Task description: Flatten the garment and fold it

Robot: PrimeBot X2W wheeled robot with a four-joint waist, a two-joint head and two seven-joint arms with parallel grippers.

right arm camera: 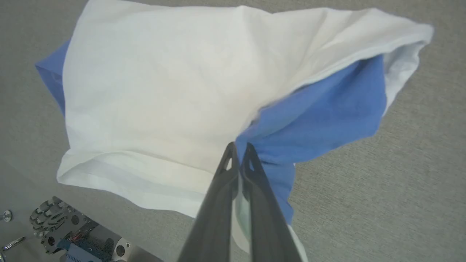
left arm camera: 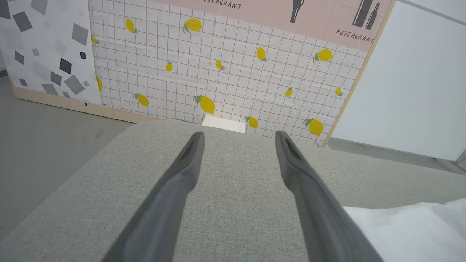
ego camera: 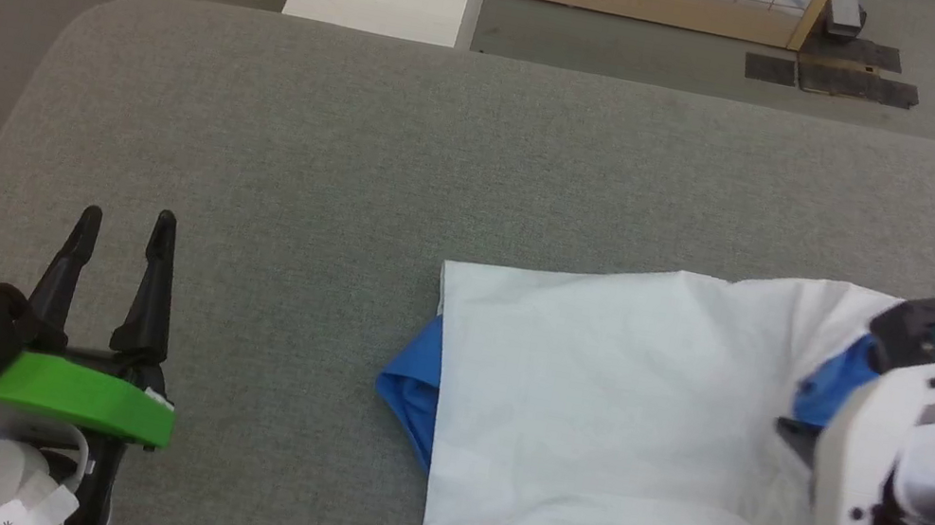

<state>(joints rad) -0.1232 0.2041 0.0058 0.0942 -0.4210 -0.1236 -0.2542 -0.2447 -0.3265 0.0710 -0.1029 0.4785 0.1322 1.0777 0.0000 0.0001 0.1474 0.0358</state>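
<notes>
Head view: the garment [ego camera: 622, 424] lies on the grey counter [ego camera: 355, 137], to the right of centre, white body uppermost, with a blue fold showing at its left edge. The left pincer [ego camera: 128, 217] stands at the lower left, well apart from the cloth, its two dark fingers spread and nothing between them. The right pincer [ego camera: 790, 425] is at the garment's right end, beside a patch of blue sleeve; its fingertips are largely hidden by its own mount. Left wrist view: the left pincer [left arm camera: 238, 134] is wide open over bare counter [left arm camera: 236, 218], holding nothing; a white corner of the garment [left arm camera: 411, 225] shows at the lower right, and a lemon-print wall [left arm camera: 218, 72] stands beyond the counter. Right wrist view: the right pincer [right arm camera: 240, 147] is closed tight, gripping the garment [right arm camera: 164, 91] where the blue sleeve [right arm camera: 327, 109] meets the white body, with pale cloth visible between the fingers.
</notes>
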